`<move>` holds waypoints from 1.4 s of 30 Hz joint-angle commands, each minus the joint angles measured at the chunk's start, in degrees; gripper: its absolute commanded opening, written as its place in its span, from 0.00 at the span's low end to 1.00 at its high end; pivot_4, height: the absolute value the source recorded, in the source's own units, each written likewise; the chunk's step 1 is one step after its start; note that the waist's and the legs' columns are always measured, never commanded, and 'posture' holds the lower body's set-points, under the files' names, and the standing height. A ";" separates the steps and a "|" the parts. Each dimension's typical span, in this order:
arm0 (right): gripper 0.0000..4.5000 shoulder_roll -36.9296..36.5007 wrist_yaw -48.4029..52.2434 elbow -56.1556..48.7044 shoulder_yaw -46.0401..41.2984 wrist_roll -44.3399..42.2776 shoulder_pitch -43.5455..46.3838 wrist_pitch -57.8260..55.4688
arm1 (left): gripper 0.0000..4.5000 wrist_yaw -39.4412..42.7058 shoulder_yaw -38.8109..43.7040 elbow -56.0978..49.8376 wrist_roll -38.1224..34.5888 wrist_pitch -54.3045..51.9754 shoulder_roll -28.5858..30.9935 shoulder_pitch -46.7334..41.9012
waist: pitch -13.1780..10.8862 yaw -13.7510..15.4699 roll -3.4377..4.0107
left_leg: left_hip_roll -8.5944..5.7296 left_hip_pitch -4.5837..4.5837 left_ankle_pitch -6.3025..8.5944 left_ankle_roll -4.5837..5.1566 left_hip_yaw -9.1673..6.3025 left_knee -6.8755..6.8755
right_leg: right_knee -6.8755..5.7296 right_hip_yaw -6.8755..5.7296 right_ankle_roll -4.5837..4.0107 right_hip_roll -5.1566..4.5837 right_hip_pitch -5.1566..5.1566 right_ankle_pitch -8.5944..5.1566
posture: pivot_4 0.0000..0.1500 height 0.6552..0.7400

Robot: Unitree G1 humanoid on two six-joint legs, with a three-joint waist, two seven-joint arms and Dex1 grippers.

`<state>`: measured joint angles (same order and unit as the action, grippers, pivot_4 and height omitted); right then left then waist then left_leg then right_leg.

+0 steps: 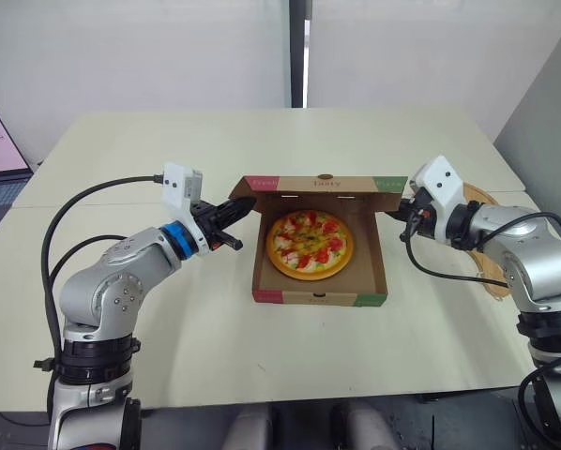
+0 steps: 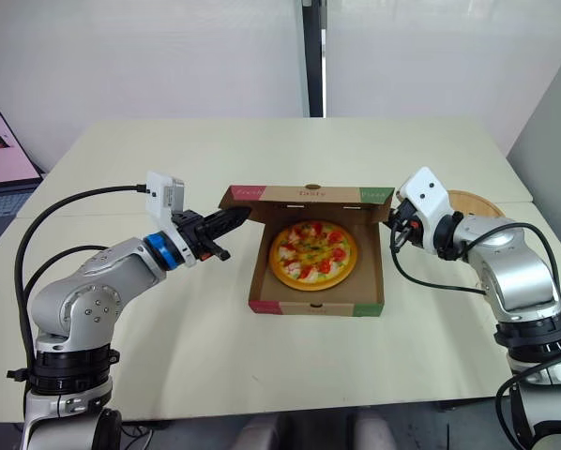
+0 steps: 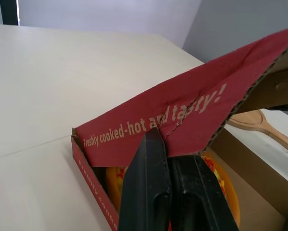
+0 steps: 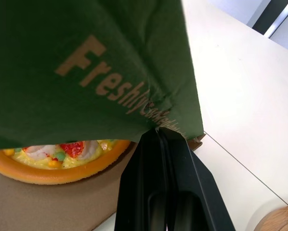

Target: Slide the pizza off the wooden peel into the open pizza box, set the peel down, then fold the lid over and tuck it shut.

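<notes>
Cardboard pizza box sits mid-worktop, pizza inside, lid half raised. Left gripper fingers are clamped on the lid's red corner flap, and right gripper fingers on its green corner flap. Wooden peel lies beside the right arm.

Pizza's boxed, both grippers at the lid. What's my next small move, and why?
Probably draw left gripper and right gripper toward the robot together, folding the lid over the pizza: jaws pinch its corners, it stands raised, the peel is already down.
</notes>
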<state>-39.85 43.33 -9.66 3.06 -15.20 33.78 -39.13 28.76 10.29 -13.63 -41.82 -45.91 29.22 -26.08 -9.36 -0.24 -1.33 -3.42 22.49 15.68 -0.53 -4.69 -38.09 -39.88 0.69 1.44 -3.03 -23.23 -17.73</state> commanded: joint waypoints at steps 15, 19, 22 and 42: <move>0.01 -1.58 0.83 -10.18 -5.49 -3.63 -9.47 0.49 | 0.00 -3.45 0.84 -10.64 -1.60 -2.05 -2.24 9.27 | 0.00 0.13 0.00 | 0.00 0.00 0.02 0.03 -0.01 0.01 | 0.00 0.01 0.00 0.00 0.01 0.00 | 1.00 1.00; 0.01 -1.36 0.36 -12.14 -6.94 -4.71 -12.12 0.46 | 0.00 -4.29 1.36 -9.88 -1.25 -1.73 -2.16 9.61 | 0.00 0.09 0.00 | 0.01 -0.02 0.01 0.03 0.01 0.00 | -0.01 0.02 0.00 0.00 0.02 0.00 | 1.00 1.00; 0.01 -1.97 0.38 -13.41 -7.96 -5.40 -14.30 0.26 | 0.00 -3.92 1.10 -9.27 -0.59 -1.12 -1.62 10.01 | 0.00 0.13 0.00 | 0.01 -0.02 0.01 0.03 0.01 0.00 | -0.01 0.02 0.00 0.00 0.03 0.00 | 1.00 1.00; 0.01 -4.84 3.21 -11.95 -7.92 -8.01 -10.05 -1.13 | 0.00 -0.26 -0.67 -8.80 1.65 0.91 0.17 11.02 | 0.00 0.00 0.00 | 0.02 -0.05 0.09 0.15 0.06 0.02 | 0.00 0.05 0.00 0.01 0.05 0.00 | 1.00 1.00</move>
<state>-44.53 46.23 -19.18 -4.10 -21.94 23.21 -40.45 27.72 10.23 -22.12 -40.37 -45.49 28.73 -15.40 -9.36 -0.24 -1.33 -3.39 22.43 15.78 -0.34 -4.64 -38.07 -39.89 0.74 1.44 -3.02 -23.19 -17.73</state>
